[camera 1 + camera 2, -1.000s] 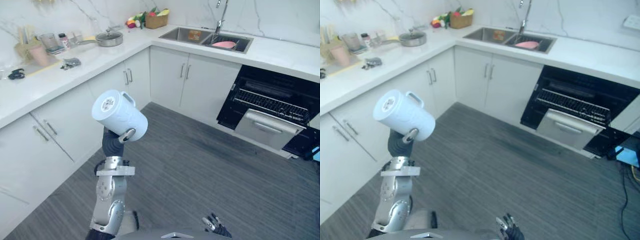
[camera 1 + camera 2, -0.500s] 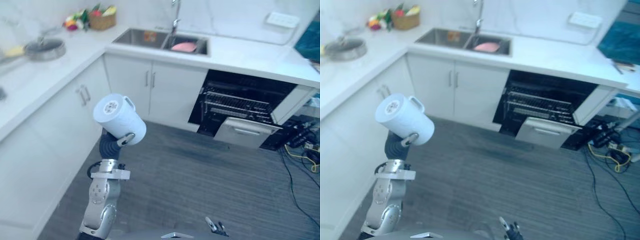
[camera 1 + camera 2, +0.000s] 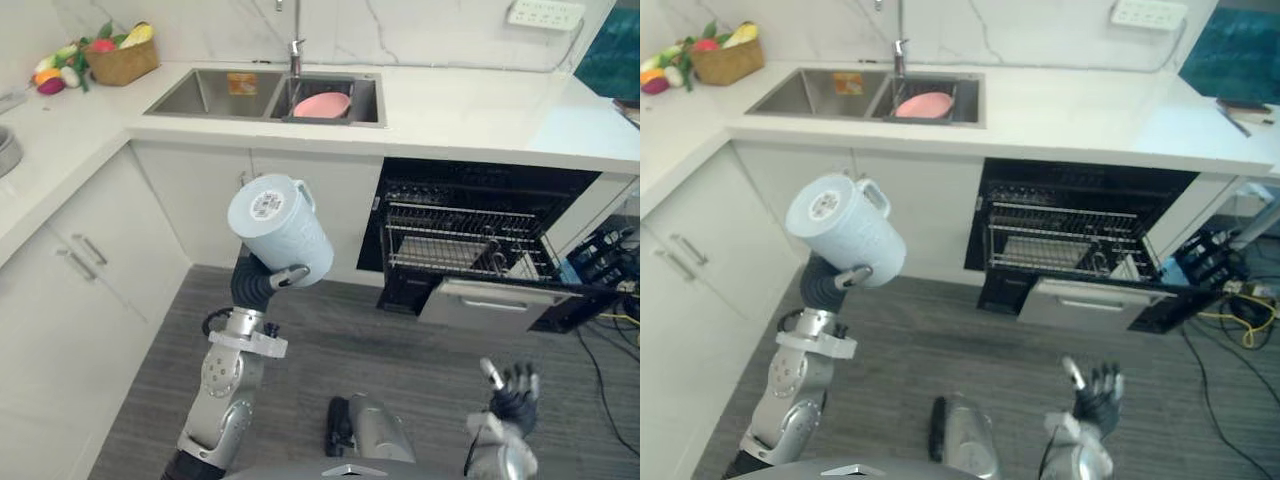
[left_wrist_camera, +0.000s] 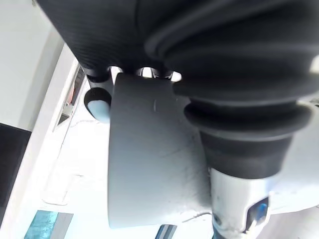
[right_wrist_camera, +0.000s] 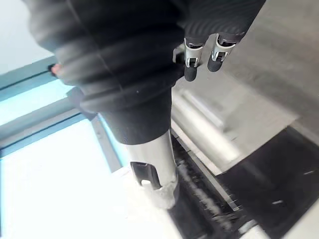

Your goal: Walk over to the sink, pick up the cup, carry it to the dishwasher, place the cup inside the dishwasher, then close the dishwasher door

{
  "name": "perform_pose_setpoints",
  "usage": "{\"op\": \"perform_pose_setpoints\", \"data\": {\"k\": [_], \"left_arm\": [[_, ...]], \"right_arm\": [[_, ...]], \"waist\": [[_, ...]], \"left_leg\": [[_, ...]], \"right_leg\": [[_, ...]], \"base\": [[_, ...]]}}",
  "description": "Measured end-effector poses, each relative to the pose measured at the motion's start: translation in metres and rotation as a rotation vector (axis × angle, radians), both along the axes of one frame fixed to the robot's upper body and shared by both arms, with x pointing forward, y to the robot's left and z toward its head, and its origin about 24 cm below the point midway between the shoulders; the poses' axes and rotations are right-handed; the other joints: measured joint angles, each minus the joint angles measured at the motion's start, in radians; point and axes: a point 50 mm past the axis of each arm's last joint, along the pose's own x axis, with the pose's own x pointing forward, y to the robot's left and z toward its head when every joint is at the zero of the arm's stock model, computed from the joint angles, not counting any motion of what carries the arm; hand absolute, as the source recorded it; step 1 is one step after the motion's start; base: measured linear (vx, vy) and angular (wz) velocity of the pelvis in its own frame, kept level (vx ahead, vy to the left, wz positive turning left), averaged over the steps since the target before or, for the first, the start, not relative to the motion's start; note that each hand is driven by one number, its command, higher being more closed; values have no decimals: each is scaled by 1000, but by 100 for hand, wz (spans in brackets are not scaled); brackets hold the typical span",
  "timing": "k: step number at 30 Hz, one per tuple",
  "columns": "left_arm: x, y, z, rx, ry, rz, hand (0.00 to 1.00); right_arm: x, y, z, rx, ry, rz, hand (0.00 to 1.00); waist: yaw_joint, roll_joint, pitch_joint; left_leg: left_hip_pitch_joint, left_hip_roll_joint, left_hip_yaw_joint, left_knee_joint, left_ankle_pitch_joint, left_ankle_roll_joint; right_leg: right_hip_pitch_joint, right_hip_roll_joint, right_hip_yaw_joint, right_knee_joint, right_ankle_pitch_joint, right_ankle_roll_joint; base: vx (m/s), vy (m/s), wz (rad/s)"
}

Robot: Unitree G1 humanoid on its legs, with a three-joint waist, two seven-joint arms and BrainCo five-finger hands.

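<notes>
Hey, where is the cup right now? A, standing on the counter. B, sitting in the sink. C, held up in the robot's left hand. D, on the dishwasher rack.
C: the left hand is curled round the pale cup, holding it up over the floor, apart from the open dishwasher.

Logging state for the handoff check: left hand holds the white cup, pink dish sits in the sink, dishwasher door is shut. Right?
Not quite. The dishwasher door is open, not shut: the left eye view shows it dropped down with the rack exposed. The rest stands: the left hand holds the white cup and the pink dish sits in the sink.
</notes>
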Motion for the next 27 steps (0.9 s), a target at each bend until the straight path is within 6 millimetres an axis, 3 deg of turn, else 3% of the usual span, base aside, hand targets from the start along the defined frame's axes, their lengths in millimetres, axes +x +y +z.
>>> {"op": "perform_pose_setpoints", "data": {"k": [1, 2, 3, 5, 8, 10, 12, 14, 16, 17, 18, 19, 21, 23, 24, 26, 27], "left_arm": [[-1, -1, 2, -9, -7, -4, 100], [-3, -3, 3, -23, -15, -8, 100], [-4, -4, 3, -30, -19, -9, 100], [-6, -3, 2, -37, -12, -1, 100], [-10, -1, -1, -45, 8, 26, 100], [-13, -3, -3, -56, 21, 29, 100], [-18, -6, -6, -65, 49, 43, 100], [-23, -10, -10, -46, 80, 48, 100], [-27, -13, -14, -8, 88, 42, 100], [-28, -12, -14, 3, 91, 49, 100], [-29, -11, -16, 7, 98, 54, 100], [-32, -9, -20, 20, 118, 58, 100], [-33, -8, -22, 31, 125, 50, 100], [-32, -7, -23, 58, 119, 31, 100], [-30, -8, -21, 70, 105, 7, 100], [-27, -9, -19, 80, 94, -20, 100], [-27, -9, -20, 96, 96, -33, 100]], "right_arm": [[0, -2, 8, -13, -29, -20, 0], [-3, -7, 20, -38, -68, -61, 0], [-7, -11, 31, -68, -97, -116, 0], [-15, -17, 47, -127, -137, -224, 0], [-17, -21, 81, -219, -237, -374, 0], [-14, -18, 104, -268, -331, -446, 0], [-7, -13, 125, -313, -410, -481, 0], [-2, -4, 139, -347, -462, -491, 0], [-7, 0, 143, -370, -453, -509, 0], [-10, 1, 147, -382, -457, -503, 0], [-10, 2, 146, -382, -453, -504, 0], [-10, 4, 141, -352, -430, -497, 0], [-11, 5, 134, -300, -399, -498, 0], [-11, 6, 134, -299, -390, -484, 0], [-10, 7, 136, -307, -398, -463, 0], [-6, 7, 134, -305, -370, -424, 0], [0, 9, 127, -295, -330, -363, 0]], "waist": [[1, 7, 0], [0, 15, -3], [2, 12, -1], [9, -2, 8], [32, -5, 7], [42, -8, 3], [60, -13, -10], [57, -32, -22], [55, -48, -38], [56, -37, -57], [63, -42, -64], [55, -62, -97], [38, -91, -102], [29, -106, -112], [23, -113, -116], [26, -118, -120], [27, -110, -113]], "left_leg": [[-39, 28, -9, 86, 79, 31], [-143, 78, -48, 252, 322, 71], [-274, 93, -86, 418, 306, 41], [-429, 85, -65, 536, 172, 57], [-505, 82, 49, 379, 25, 54], [-519, 63, 59, 183, -5, 52], [-517, 16, -16, -64, -6, 42], [-522, -25, -144, -260, 35, 36], [-538, -45, -223, -314, 102, 35], [-541, -52, -255, -318, 159, 29], [-541, -58, -255, -285, 160, -58], [-536, -93, -211, -223, 100, -62], [-550, -111, -164, -140, 58, -13], [-536, -119, -138, -129, 45, 10], [-497, -128, -108, -167, 34, 27], [-439, -139, -69, -241, 29, 36], [-377, -146, -21, -314, 31, 43]], "right_leg": [[23, 16, -4, -6, -19, 0], [81, 46, -22, -58, -38, -5], [134, 75, -13, -116, -39, -8], [223, 104, 20, -200, -38, -16], [369, 135, 129, -299, -39, -6], [429, 142, 226, -332, -51, 12], [453, 137, 347, -342, -64, 35], [473, 112, 456, -338, -94, 82], [498, 68, 539, -313, -143, 159], [497, 46, 573, -282, -179, 210], [497, 27, 595, -261, -199, 230], [488, -21, 619, -228, -217, 258], [473, -66, 608, -221, -166, 298], [478, -92, 602, -250, -83, 298], [459, -111, 566, -238, -25, 283], [410, -132, 504, -169, 26, 243], [361, -168, 412, -104, 62, 219]], "base": [[554, -178, -34], [455, -108, -26], [455, -106, -23], [468, -147, -33], [525, -75, -97], [510, 71, -145], [504, 198, -183], [501, 326, -154], [481, 391, -138], [457, 426, -130], [435, 481, -126], [360, 398, -85], [421, 560, -68], [281, 443, -52], [161, 265, -39], [153, 300, -60], [97, 266, -80]]}}
